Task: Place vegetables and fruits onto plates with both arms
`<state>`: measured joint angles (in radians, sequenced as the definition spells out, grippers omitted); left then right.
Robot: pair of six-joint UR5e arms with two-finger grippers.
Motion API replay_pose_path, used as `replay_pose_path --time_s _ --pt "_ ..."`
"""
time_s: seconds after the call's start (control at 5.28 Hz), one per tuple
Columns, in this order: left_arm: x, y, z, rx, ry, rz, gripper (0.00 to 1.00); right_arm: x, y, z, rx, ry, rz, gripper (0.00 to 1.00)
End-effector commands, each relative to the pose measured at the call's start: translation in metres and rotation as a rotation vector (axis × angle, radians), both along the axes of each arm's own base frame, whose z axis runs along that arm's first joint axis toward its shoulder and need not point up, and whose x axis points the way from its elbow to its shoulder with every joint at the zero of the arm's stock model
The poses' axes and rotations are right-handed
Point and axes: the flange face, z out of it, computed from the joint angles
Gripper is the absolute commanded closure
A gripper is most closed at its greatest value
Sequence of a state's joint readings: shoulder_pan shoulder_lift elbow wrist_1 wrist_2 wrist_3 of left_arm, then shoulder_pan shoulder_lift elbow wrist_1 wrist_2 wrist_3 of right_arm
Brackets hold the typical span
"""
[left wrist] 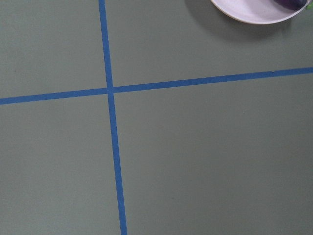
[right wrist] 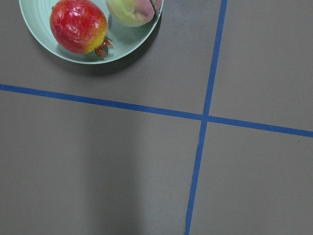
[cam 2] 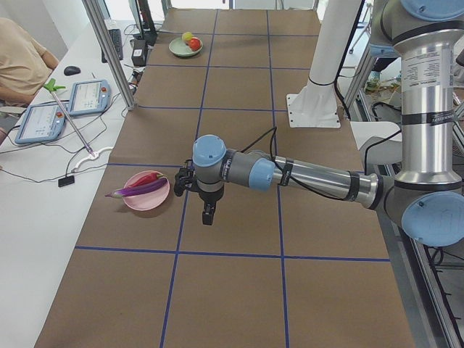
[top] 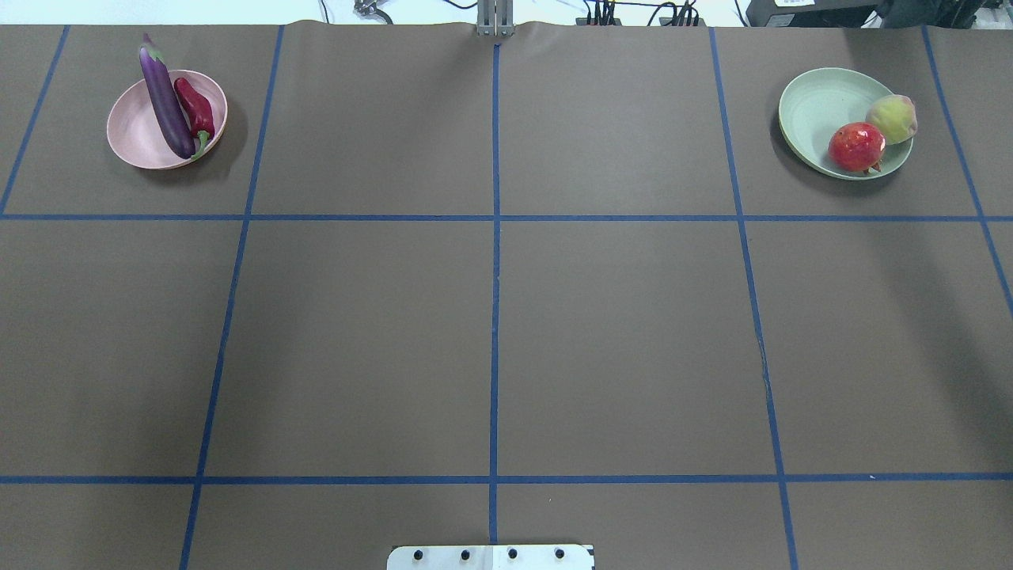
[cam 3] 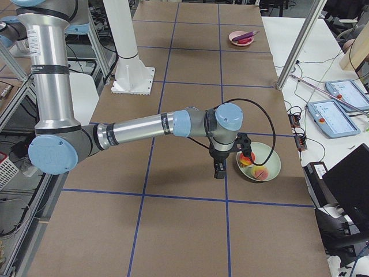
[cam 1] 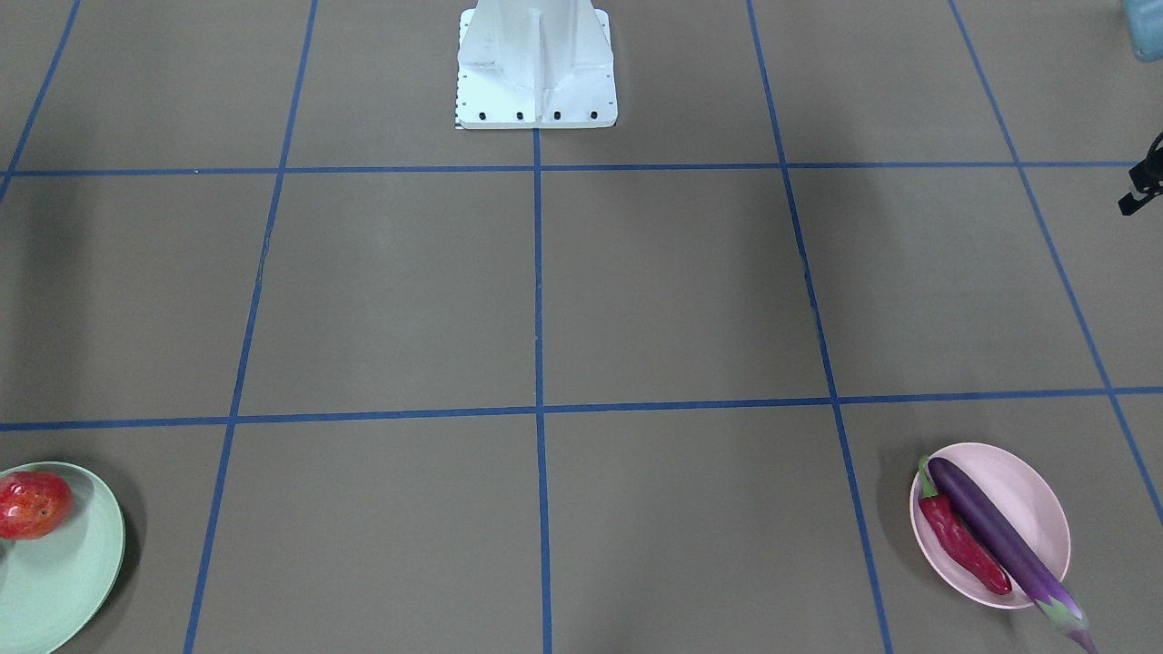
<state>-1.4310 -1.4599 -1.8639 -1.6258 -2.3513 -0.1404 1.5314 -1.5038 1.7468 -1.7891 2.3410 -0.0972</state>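
The purple eggplant [top: 166,99] and the dark red chili pepper [top: 195,109] lie side by side on the pink plate [top: 138,138] at the far left. The eggplant's stem end sticks out over the rim [cam 1: 1068,613]. The red-orange round fruit [top: 856,146] and the peach [top: 893,119] lie on the mint green plate [top: 815,111] at the far right. My left gripper [cam 2: 208,212] hangs above the table beside the pink plate. My right gripper [cam 3: 219,168] hangs beside the green plate. Neither holds anything I can see, and I cannot tell whether they are open or shut.
The white base block [cam 1: 536,73] stands at the robot's table edge. Blue tape lines [top: 495,277] grid the brown table. A desk with tablets [cam 2: 72,101] and metal frame posts [cam 2: 109,51] run along the far side. A person [cam 2: 22,61] sits there.
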Motion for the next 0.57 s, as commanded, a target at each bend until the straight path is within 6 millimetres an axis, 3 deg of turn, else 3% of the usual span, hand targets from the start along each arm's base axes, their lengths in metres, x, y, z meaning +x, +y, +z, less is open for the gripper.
replay_pose_path --time_s 0.0,0.38 --pt "-0.002 -0.002 0.007 0.060 -0.013 0.072 0.00 0.000 0.000 0.003 -0.006 -0.007 -0.001 0.00" --pt "-0.025 -0.002 0.022 -0.018 -0.012 0.023 0.00 0.000 0.001 0.007 -0.007 0.005 -0.001 0.00"
